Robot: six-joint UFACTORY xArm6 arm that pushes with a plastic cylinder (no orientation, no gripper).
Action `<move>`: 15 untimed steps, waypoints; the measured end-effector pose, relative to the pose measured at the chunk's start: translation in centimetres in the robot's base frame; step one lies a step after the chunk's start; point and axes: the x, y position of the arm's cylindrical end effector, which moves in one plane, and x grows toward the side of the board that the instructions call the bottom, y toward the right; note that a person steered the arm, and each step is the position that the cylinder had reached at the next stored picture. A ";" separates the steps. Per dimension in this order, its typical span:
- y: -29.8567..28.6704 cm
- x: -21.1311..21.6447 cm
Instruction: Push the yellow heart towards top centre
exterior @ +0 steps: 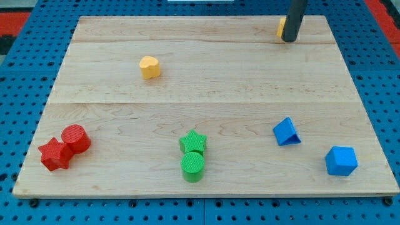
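Pale wooden board point(206, 94), made of long planks with visible grain, fills most of the frame and carries no writing or labels. It lies on a blue pegboard surface point(19, 125) dotted with holes, and a strip of red shows in the upper left and upper right corners.

The yellow heart point(150, 67) sits in the upper left part of the board, a small chunky block with a notch on top, standing alone and well apart from every other block.

The arm has no pincer, only a dark rod, so there is nothing to open or hold. My tip point(289, 40) rests on the board near the upper right, touching or just beside a second yellow block point(282, 26), whose shape is mostly hidden behind the rod. My tip is far from the yellow heart.

At lower left a red star point(55, 154) touches a red cylinder point(75, 139). At bottom centre a green star point(192, 142) touches a green cylinder point(193, 167). At lower right lie a blue triangle point(287, 132) and a blue block point(341, 160).
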 end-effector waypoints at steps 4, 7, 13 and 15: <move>-26.6 13.6; -21.0 10.4; -16.1 5.8; -20.4 2.1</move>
